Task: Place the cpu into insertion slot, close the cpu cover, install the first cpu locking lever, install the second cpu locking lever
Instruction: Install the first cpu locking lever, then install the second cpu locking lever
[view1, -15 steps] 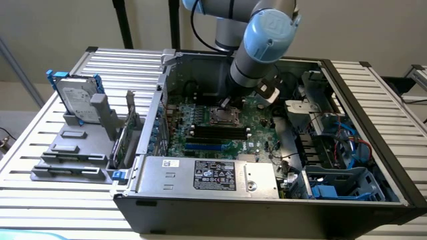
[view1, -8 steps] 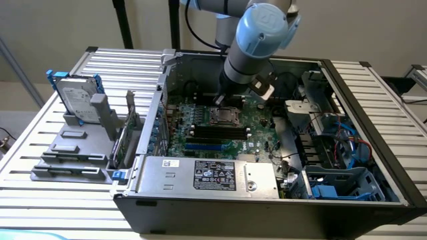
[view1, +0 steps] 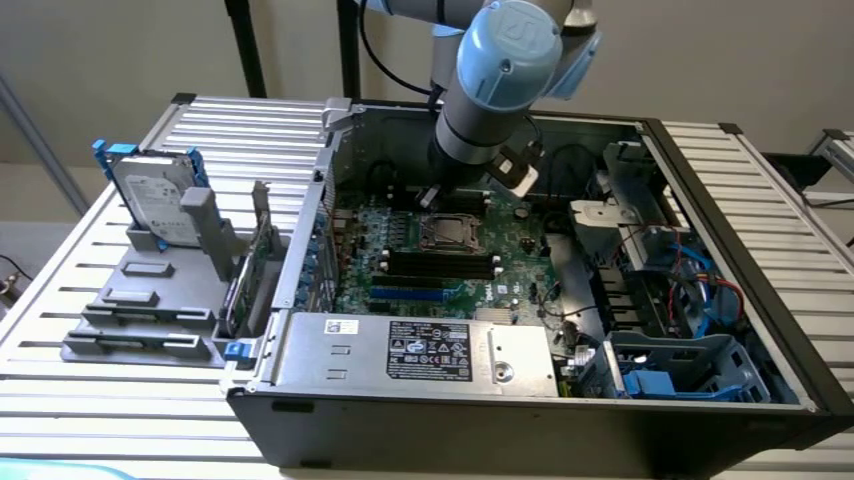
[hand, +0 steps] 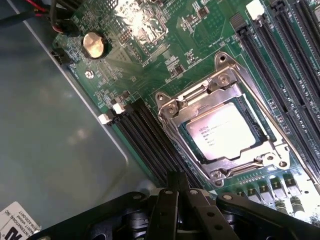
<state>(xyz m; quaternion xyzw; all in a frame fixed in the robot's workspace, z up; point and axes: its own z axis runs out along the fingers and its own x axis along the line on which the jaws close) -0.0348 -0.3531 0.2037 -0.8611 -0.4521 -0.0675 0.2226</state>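
Wrist view: pale cpu (hand: 227, 131) seated, silver cpu cover (hand: 220, 100) down over it; tool (hand: 179, 187) fully closed, empty.

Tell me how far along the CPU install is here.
Done: the cpu sits in the slot, and the cover lies closed as a frame around it. In hand: nothing; the gripper is shut and empty, just off the socket. Left: I cannot tell whether either lever is latched.

Arm (view1: 501, 85) reaches into open computer case (view1: 747, 300); insertion slot (view1: 446, 232) on green board, just below wrist.
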